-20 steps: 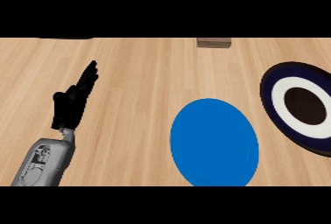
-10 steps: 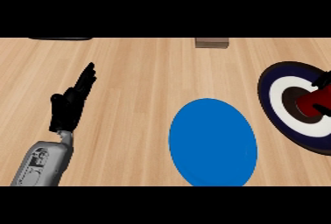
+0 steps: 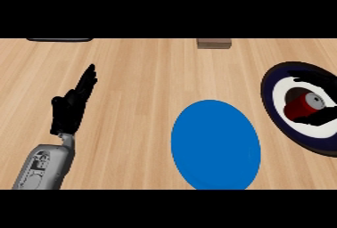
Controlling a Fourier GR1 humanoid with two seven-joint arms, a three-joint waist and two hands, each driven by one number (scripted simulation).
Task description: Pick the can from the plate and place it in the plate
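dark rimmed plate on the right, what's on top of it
A red can stands upright on the dark plate's brown centre. The right robot hand curls black fingers round the can, covering part of it and of the plate.

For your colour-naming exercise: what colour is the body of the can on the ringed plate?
Red, with a grey metal end; the can shows best in the head view.

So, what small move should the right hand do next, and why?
Probably let go of the can and draw back. The right hand has its fingers curled round the red can, which stands upright on the dark-rimmed plate. The blue plate beside it holds nothing. The left hand rests open at the left.
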